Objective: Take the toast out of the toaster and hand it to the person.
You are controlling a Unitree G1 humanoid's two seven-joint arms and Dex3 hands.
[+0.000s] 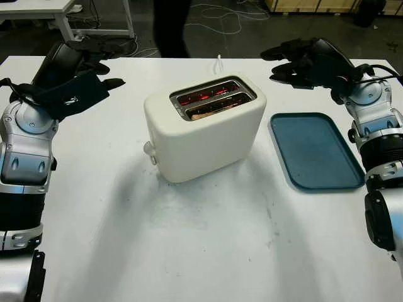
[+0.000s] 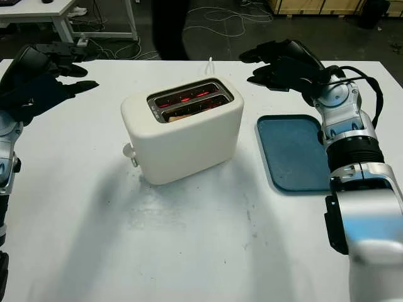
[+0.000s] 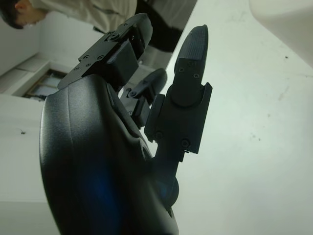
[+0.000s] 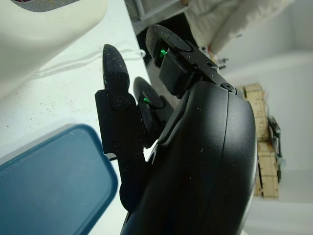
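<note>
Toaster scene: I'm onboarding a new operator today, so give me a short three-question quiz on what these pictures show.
1. True or false: the toaster lies tipped on its side.
2. Which thing lies on the table beside the toaster, on the robot's right? A) a plate B) a blue tray C) a cup
3. What does each hand hold?

Key
1. False: it stands upright, with its slots glowing red.
2. B, the blue tray, with nothing on it.
3. Nothing: the left hand and the right hand are both open, raised on either side of the toaster.
</note>
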